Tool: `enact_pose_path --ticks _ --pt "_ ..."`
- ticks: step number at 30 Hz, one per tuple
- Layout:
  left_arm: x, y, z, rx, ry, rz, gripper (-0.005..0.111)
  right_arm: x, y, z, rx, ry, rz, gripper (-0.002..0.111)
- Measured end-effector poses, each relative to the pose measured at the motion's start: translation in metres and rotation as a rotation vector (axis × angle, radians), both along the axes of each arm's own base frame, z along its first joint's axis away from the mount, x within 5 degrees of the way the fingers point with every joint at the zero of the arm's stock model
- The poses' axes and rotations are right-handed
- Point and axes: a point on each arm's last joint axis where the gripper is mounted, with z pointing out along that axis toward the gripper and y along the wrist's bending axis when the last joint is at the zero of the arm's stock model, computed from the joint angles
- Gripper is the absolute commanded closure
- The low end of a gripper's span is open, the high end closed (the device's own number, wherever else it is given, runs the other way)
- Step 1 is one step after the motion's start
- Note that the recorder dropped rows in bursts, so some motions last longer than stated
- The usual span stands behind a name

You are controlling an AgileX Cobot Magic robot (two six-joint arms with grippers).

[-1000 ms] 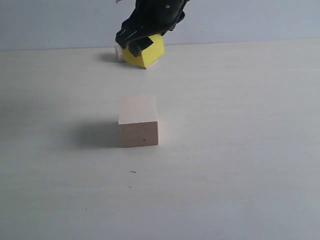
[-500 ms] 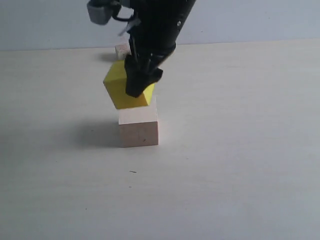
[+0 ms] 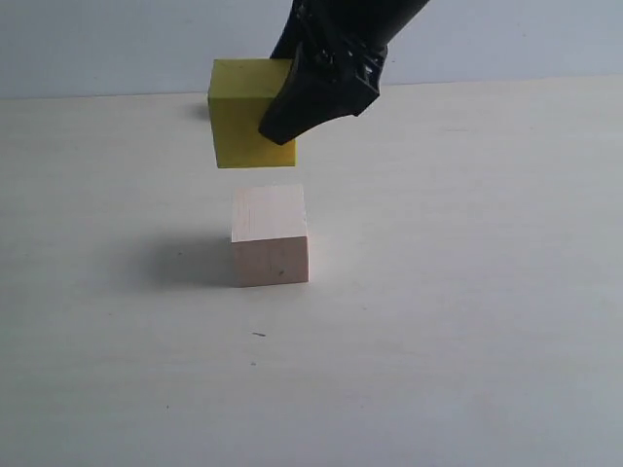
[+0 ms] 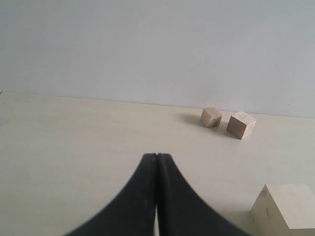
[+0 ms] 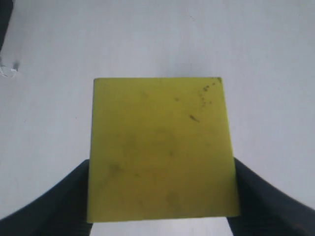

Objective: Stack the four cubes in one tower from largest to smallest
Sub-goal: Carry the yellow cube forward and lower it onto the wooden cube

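My right gripper (image 3: 263, 125) is shut on the bright yellow cube (image 3: 238, 112), which hangs level in the air just above and slightly left of the large pale wood cube (image 3: 270, 236); a clear gap separates them. In the right wrist view the yellow cube (image 5: 160, 147) fills the space between the black fingers (image 5: 253, 196). My left gripper (image 4: 157, 156) is shut and empty, high over the table. Beyond it lie two smaller pale wood cubes (image 4: 211, 117) (image 4: 241, 124) side by side near the back edge, and the large cube (image 4: 288, 211) sits close by. The exterior view hides the small cubes.
The pale tabletop (image 3: 467, 292) stretches around the large cube, with a grey wall (image 3: 97, 44) behind it. The right arm's black body (image 3: 341, 39) reaches in from the top of the exterior view.
The right gripper carried the yellow cube from the back of the table toward the large cube. Half a second ago it hung tilted and low; now it is higher and level.
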Motion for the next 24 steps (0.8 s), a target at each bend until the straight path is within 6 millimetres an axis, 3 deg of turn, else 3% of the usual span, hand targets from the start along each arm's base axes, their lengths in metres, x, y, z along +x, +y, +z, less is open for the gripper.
enact_pose_path --ticks 12,24 --pt "0.000 0.000 -0.001 0.007 0.001 -0.002 0.107 0.015 0.008 -0.042 -0.039 -0.014 0.138 0.108" --pt "0.000 0.000 -0.001 0.019 0.001 -0.005 0.107 0.035 0.015 -0.080 -0.064 -0.018 0.101 0.108"
